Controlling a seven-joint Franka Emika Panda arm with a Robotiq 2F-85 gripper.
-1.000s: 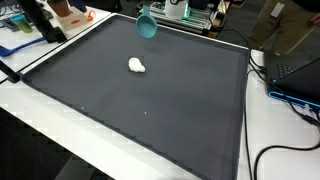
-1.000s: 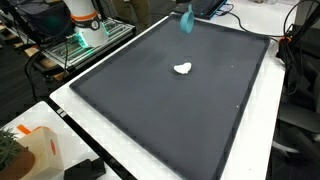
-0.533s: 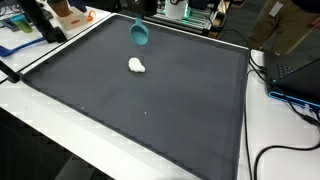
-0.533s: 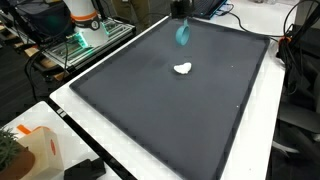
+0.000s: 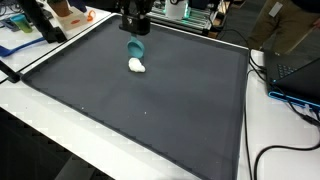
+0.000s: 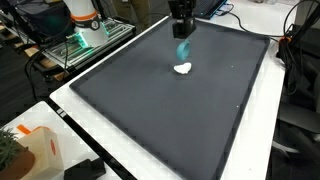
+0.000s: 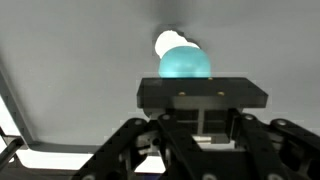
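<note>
Nearest the camera in an exterior view, an orange-and-white box [image 6: 35, 150] sits in the lower left corner on the white tabletop [image 6: 110, 140]. In an exterior view, a black cable [image 5: 275, 150] loops across the lower right corner of the frame. A large black mat [image 5: 150, 120] covers most of the tabletop and fills the middle of both exterior views.

Further back on the mat, in the upper middle of the frame, lies a small white lump [image 5: 137, 65]. A teal object [image 5: 135, 47] with a rounded form hangs just above it, its lower edge close over the lump. Whether the two touch cannot be told. The claw [image 5: 135, 36] comes down from the top edge of the frame with its fingers held apart on the black block at the top of the teal object, pinching it and holding it off the mat.

In the wrist view, the claw's black body fills the lower half of the frame. The teal object shows as a dome just above it at centre. The white lump peeks out behind the dome's upper left, against the grey mat.

Beyond the mat, a dark laptop [image 5: 300, 70] rests at the right edge of the frame.
</note>
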